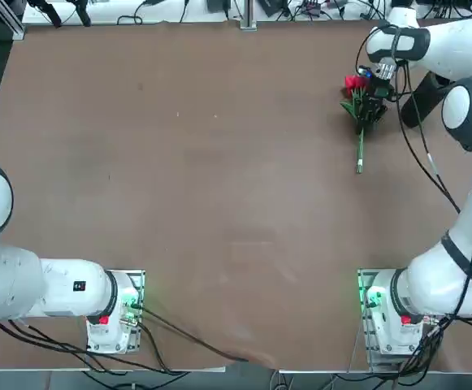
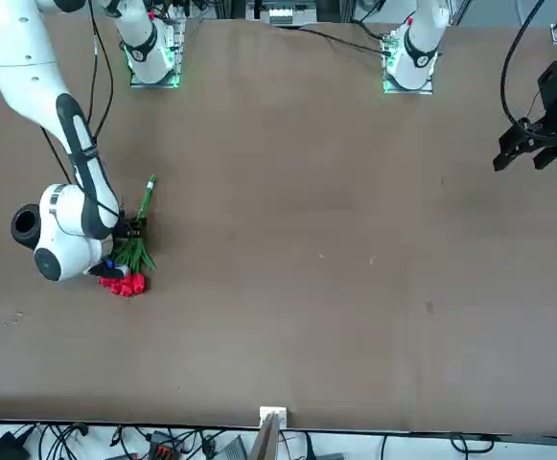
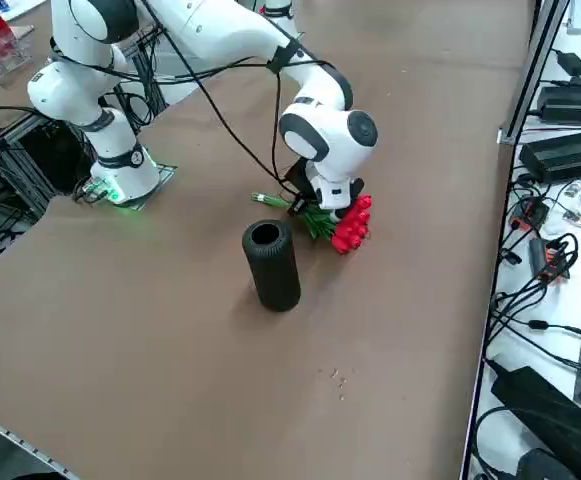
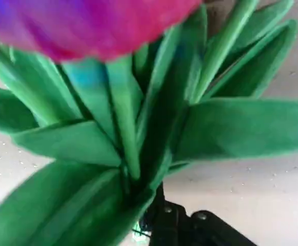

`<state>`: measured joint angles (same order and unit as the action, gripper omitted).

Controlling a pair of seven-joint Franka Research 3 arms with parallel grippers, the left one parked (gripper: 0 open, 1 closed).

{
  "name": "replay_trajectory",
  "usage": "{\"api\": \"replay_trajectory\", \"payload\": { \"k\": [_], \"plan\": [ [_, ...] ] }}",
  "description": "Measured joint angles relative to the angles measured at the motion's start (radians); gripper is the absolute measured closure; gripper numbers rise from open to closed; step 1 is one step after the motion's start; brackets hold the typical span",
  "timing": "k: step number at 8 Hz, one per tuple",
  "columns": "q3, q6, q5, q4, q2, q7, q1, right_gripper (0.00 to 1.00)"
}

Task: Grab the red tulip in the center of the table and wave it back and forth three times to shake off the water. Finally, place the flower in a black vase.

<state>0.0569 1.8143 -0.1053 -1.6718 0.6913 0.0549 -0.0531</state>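
The red tulip is at the far right part of the table, lying nearly level, red blooms pointing away from the arms' bases and the pale-tipped stalk pointing toward them. My right gripper comes down on its leafy middle and is shut on the bunch. In the wrist view green leaves and a red bloom fill the picture, converging at the dark finger. The black vase stands upright just beside the gripper, toward the table's right edge, its round mouth open and empty.
The right arm's elbow hangs over the vase in the top view and partly hides it. Cables and boxes lie beyond the table's far edge. Bare brown tabletop spreads to the left of the tulip.
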Motion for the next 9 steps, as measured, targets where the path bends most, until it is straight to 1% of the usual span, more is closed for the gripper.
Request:
{"api": "replay_trajectory", "payload": {
  "k": [2, 4, 5, 6, 7, 8, 9],
  "plan": [
    [0.006, 0.0, 0.0, 0.013, -0.008, 0.012, 0.004, 0.89],
    [0.006, -0.004, 0.003, 0.029, -0.04, 0.026, 0.005, 0.89],
    [0.006, -0.011, 0.006, 0.039, -0.077, 0.039, 0.008, 0.89],
    [0.007, -0.017, 0.009, 0.052, -0.128, 0.089, 0.017, 0.89],
    [0.008, -0.02, 0.03, 0.065, -0.193, 0.153, 0.027, 0.89],
    [0.009, -0.023, 0.079, 0.079, -0.263, 0.215, 0.04, 0.89],
    [0.01, -0.025, 0.151, 0.09, -0.33, 0.285, 0.056, 0.89]
  ]
}}
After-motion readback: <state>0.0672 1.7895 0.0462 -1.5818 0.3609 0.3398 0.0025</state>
